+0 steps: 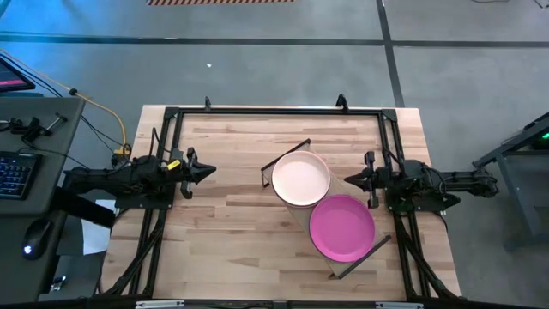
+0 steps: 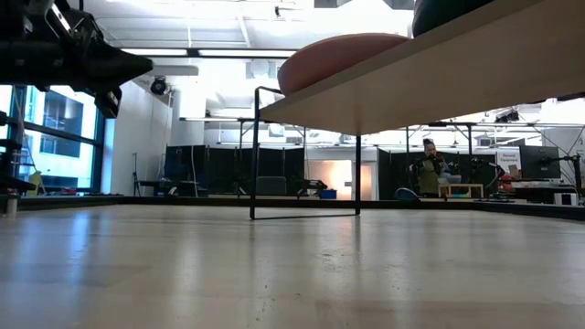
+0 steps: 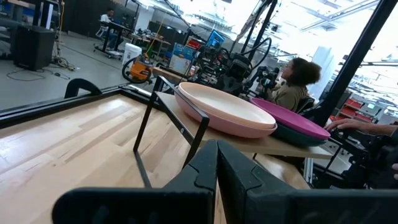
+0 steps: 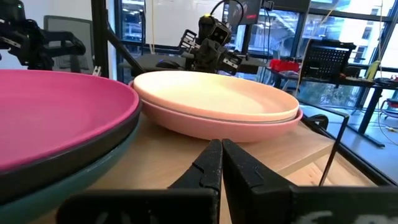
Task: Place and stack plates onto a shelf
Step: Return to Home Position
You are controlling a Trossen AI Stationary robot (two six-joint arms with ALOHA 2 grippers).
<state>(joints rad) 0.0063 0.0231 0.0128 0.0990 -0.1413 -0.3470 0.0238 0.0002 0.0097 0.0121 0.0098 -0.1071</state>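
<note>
The shelf (image 1: 298, 211), a light wood board on thin dark end frames (image 1: 288, 151), stands slantwise on the table right of centre. It carries two stacks of plates. In the far stack a cream plate (image 1: 301, 178) lies on a light pink one (image 4: 217, 127). In the near stack a magenta plate (image 1: 341, 227) tops a black one (image 4: 93, 155) and a pale teal one (image 4: 56, 190). My left gripper (image 1: 208, 172) hovers shut at the table's left, pointing level toward the shelf. At the right my shut right gripper (image 1: 350, 180) points level at the shelf's edge, apart from it.
A dark metal frame (image 1: 274, 111) runs round the tabletop. Bare wood lies between my left gripper and the shelf (image 1: 232, 215). A desk with keyboard (image 1: 13, 172) and mouse stands left of the table. People sit in the room beyond (image 3: 298, 81).
</note>
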